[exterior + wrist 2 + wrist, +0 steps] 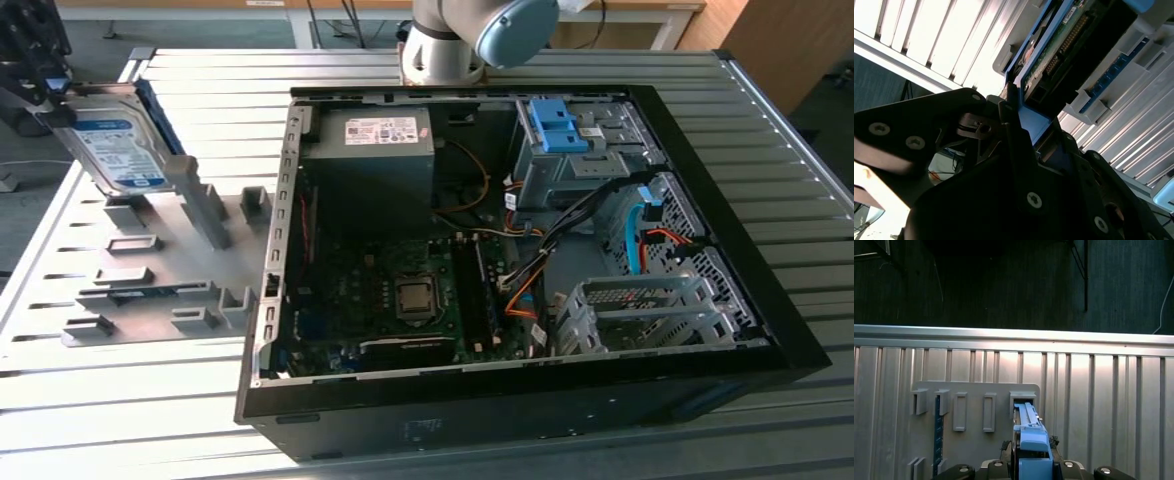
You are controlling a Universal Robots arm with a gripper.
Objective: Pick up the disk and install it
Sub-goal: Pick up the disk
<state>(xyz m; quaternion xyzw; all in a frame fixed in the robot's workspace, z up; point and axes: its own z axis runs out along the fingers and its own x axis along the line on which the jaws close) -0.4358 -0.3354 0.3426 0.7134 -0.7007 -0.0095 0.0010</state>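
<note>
1. The disk (118, 145) stands on edge and slightly tilted at about ten o'clock from the open computer case (534, 405) in the exterior view. It is over the grey holder plate (134, 290). I cannot tell whether its lower end touches the plate.
2. The gripper (1036, 135) has the disk by the blue caddy. In the second wrist view the black fingers (1016, 145) sit narrow, pressed against the caddy's edge on either side.
3. Handling, as I judge it: a metal-bodied drive like this is stiff and fairly heavy for its size. The bare circuit board on its underside makes it fragile.
4. The plastic caddy rails look like the safe place to hold, away from the board and the connector end. Smooth plastic could slip if the grip is off-centre.
5. The worktop (160, 420) is ribbed aluminium, flat and hard. The holder plate carries several upright slots and posts.
6. Inside the case, a grey drive bay (561, 175) with a blue bracket (554, 125) on top sits at about one o'clock, with cables running close beside it.
7. Beyond the worktop's far edge, the first wrist view shows dark floor and hanging cables.
</note>
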